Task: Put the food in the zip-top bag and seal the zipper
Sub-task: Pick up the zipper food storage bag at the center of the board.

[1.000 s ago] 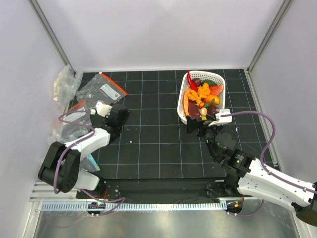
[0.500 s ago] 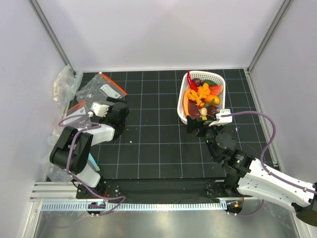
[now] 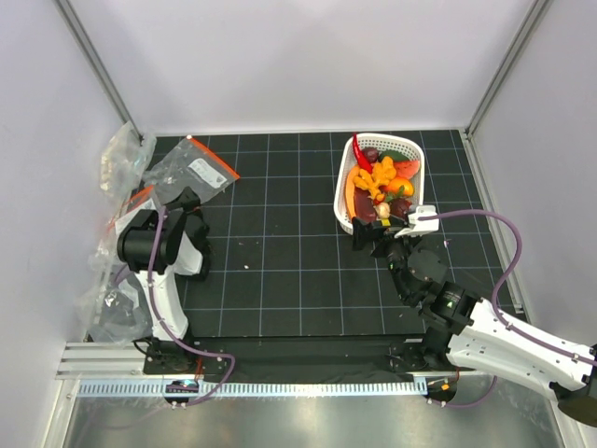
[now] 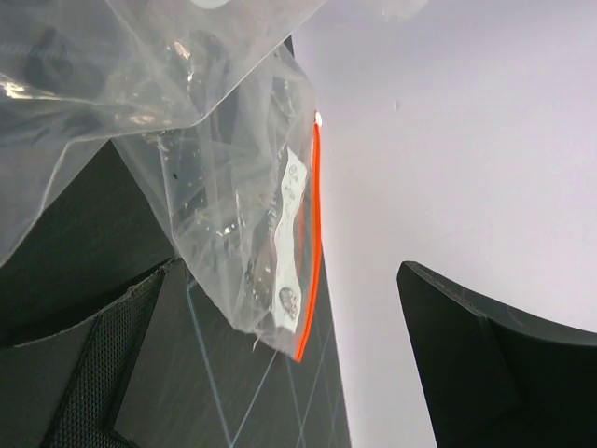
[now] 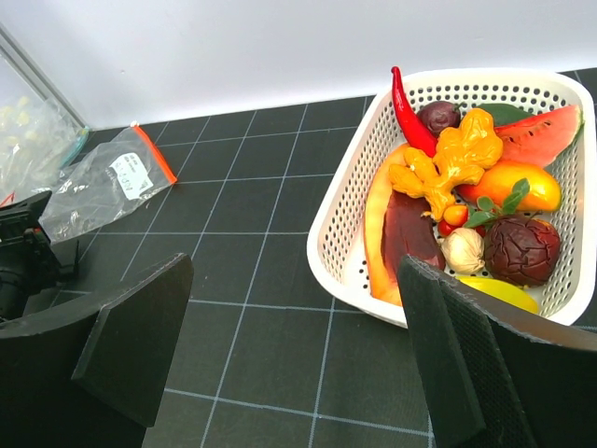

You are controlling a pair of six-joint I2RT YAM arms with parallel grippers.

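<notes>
The food [image 3: 378, 177] lies in the basket [image 3: 410, 141] at upper right of the frame; the zip-top bag [image 3: 177, 174] lies on the table [image 3: 280, 280] at upper left, well apart.

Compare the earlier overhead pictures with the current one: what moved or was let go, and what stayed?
The left arm swung to the left, and the left hand opened; it holds nothing now. The zip-top bag, the open right hand by the white basket, and the food inside it stayed put.

Overhead looking down, wrists low, sharing the mat [image 3: 280, 271]
</notes>
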